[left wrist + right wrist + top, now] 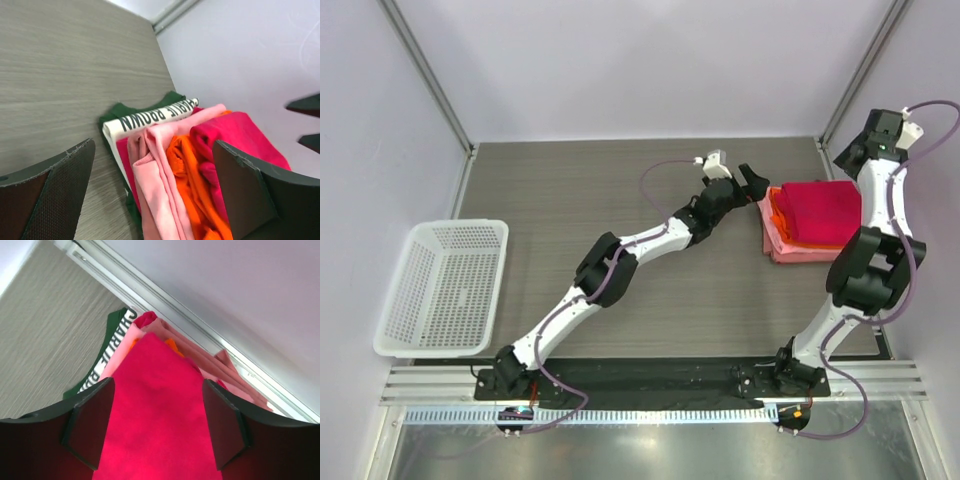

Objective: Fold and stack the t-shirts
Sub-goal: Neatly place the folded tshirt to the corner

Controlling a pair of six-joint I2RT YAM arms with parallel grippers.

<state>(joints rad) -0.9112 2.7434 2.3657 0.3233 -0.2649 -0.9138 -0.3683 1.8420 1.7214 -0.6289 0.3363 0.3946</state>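
The t-shirts lie folded in one stack at the table's right. The crimson-magenta one (820,210) is on top, over the bright orange one (776,213) and the pale pink one (790,250). My left gripper (752,182) is open at the stack's left edge. In its wrist view the folded edges of pink (160,190), orange (200,185) and crimson (235,135) lie between the spread fingers (250,195), gripped by neither. My right gripper (855,160) hangs open over the stack's far right side. The crimson top (155,385) lies flat below its fingers (90,420).
A green shirt with a white lettered panel (150,115) lies under the stack. A white mesh basket (445,285) stands at the left table edge. The right wall and its frame rail (200,325) run close along the stack's right side.
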